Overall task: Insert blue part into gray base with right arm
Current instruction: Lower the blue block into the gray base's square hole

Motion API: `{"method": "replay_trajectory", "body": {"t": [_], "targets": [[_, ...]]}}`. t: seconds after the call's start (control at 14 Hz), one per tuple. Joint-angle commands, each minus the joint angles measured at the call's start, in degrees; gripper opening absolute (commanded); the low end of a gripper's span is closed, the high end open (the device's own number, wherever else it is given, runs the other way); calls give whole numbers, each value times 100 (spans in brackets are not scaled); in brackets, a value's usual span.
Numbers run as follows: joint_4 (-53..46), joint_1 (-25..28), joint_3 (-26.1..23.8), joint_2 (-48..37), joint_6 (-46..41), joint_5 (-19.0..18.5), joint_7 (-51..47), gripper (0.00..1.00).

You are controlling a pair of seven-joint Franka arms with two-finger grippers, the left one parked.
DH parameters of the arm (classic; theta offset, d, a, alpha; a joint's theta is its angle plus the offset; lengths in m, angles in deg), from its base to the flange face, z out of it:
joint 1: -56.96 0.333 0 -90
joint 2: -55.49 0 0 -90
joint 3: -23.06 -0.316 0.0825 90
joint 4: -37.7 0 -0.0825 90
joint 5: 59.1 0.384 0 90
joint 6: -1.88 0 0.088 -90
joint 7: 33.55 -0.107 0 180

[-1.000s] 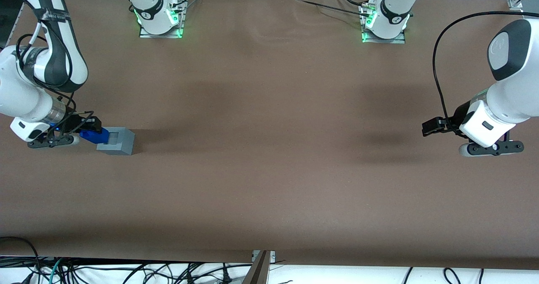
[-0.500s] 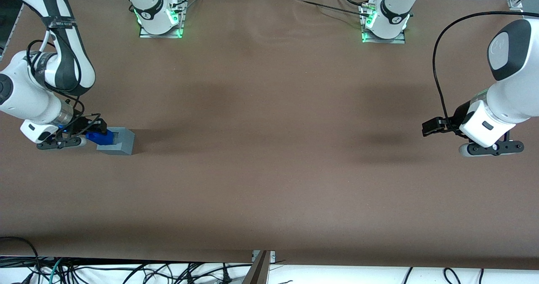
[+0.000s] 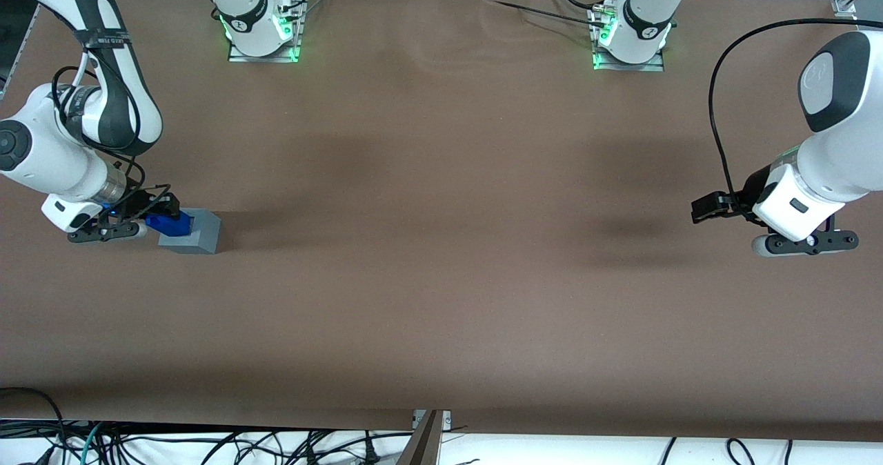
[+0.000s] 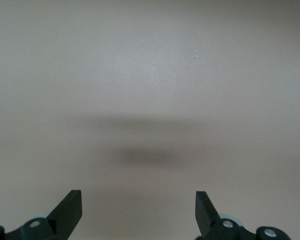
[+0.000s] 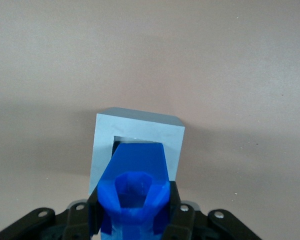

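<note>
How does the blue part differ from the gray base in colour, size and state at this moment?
The blue part is bright blue; the gray base is light gray. The blue part looks smaller. The end effector holds the blue part above the recess, while the gray base rests on the table. Both look like plastic.

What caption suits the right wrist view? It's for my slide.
The tool, shut on the blue part, holds its tip over the gray base recess.

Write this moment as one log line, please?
gripper: shut on blue part | position: over gray base recess | insertion: not seated | location: working arm's end of table
</note>
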Motion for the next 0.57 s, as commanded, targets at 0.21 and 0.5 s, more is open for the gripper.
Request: {"method": "replay_trajectory", "body": {"t": [0.21, 0.5], "targets": [[151, -100, -115, -63, 52, 68, -217, 14], [133, -100, -115, -54, 43, 68, -304, 14]]}}
